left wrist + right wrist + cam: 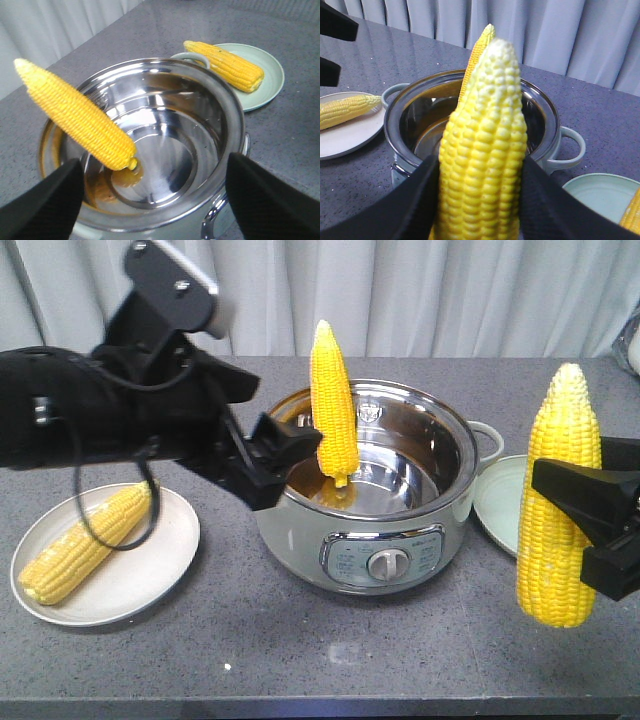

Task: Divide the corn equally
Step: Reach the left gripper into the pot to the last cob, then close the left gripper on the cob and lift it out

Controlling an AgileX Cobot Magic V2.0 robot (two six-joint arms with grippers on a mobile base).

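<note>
Green plate (497,502), right side, mostly hidden behind held cob (558,500); second cob (225,65) on it shows only from the wrists. Right fingers (405,210) clenched on held cob, upright over worktop (300,660). Left fingers (45,205) spread wide; third cob (333,405) tilts in pot (290,530) ahead, between them, apart. Fourth cob (85,540) on white plate (150,585).

Bright, even light from above in all 3 views. Soft, faint shadows ring the pot (300,540) and plate (150,580). Glare streaks the pot's steel interior. My left fingers (45,205) read as black, detail-free shapes; the curtains (450,290) look soft.
</note>
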